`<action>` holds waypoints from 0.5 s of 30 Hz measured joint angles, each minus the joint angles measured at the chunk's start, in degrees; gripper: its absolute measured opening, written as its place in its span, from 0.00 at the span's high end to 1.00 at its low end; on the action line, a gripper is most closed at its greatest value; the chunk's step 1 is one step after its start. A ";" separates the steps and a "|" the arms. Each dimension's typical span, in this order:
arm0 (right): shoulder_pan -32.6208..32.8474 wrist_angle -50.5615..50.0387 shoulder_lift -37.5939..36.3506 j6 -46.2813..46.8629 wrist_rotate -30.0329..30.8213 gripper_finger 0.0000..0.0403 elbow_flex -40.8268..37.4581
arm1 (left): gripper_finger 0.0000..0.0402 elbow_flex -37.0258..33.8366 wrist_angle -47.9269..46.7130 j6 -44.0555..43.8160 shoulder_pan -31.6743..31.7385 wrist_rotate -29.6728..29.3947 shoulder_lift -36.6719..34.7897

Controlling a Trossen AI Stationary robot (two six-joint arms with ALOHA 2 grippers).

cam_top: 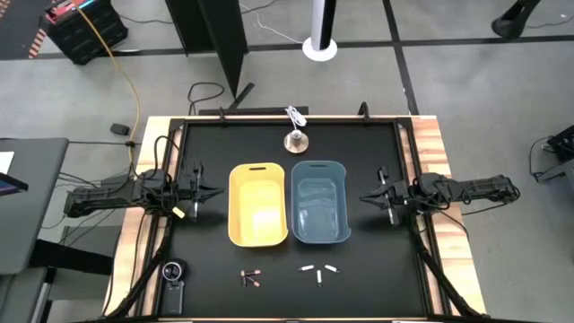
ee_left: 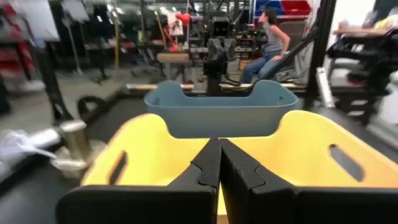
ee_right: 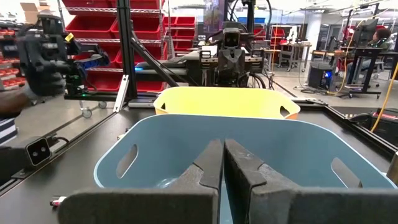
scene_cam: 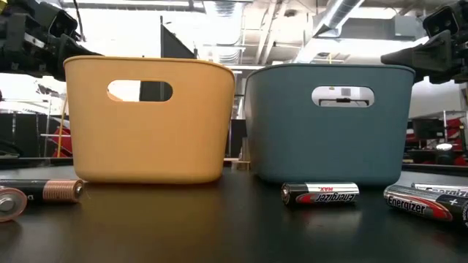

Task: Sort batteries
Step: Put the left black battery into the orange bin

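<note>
A yellow tub (cam_top: 257, 204) and a blue tub (cam_top: 319, 202) stand side by side in the middle of the black table. Near the table's near edge lie the batteries: dark reddish ones (cam_top: 252, 279) in front of the yellow tub, white-silver ones (cam_top: 320, 271) in front of the blue tub. In the low view a copper-topped battery (scene_cam: 45, 191) lies on the left and Energizer batteries (scene_cam: 320, 193) on the right. My left gripper (cam_top: 215, 191) hovers shut to the left of the yellow tub (ee_left: 205, 162). My right gripper (cam_top: 363, 197) hovers shut to the right of the blue tub (ee_right: 230, 155).
A silver bell-shaped object (cam_top: 297, 140) stands at the far side behind the tubs. A round black-and-silver gadget (cam_top: 173, 272) sits at the near left corner. Wooden borders (cam_top: 430, 135) frame the table. A person (ee_left: 267, 37) sits in the room beyond.
</note>
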 joint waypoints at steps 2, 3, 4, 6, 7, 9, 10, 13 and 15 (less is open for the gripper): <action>0.02 0.00 0.00 0.00 0.01 0.91 -0.01 | 1.00 0.01 5.69 -4.77 -0.11 -0.04 -0.11; 0.00 0.00 0.00 0.00 -0.01 0.91 -0.01 | 1.00 0.06 8.69 -8.67 -0.19 -0.04 -0.25; 0.02 0.00 0.00 0.00 -0.01 0.91 -0.01 | 1.00 0.14 11.71 -12.21 -0.21 -0.04 -0.30; 0.02 0.00 0.00 0.00 -0.01 0.91 0.00 | 1.00 0.21 16.24 -17.82 -0.21 -0.04 -0.26; 0.02 0.00 0.00 -0.02 0.00 0.91 -0.01 | 1.00 0.19 17.86 -20.60 -0.21 -0.02 -0.22; 0.02 0.00 0.00 -0.02 -0.02 0.91 -0.01 | 1.00 0.25 21.69 -24.08 -0.21 0.60 0.02; 0.02 0.00 0.00 -0.02 -0.01 0.91 0.01 | 1.00 0.60 22.69 -24.51 -0.21 2.25 0.31; 0.02 0.00 0.00 -0.02 -0.01 0.91 -0.01 | 1.00 2.47 23.45 -25.47 -0.39 8.37 1.94; 0.02 0.00 0.00 -0.02 -0.02 0.91 -0.01 | 0.98 4.20 23.48 -26.27 -1.26 10.74 3.78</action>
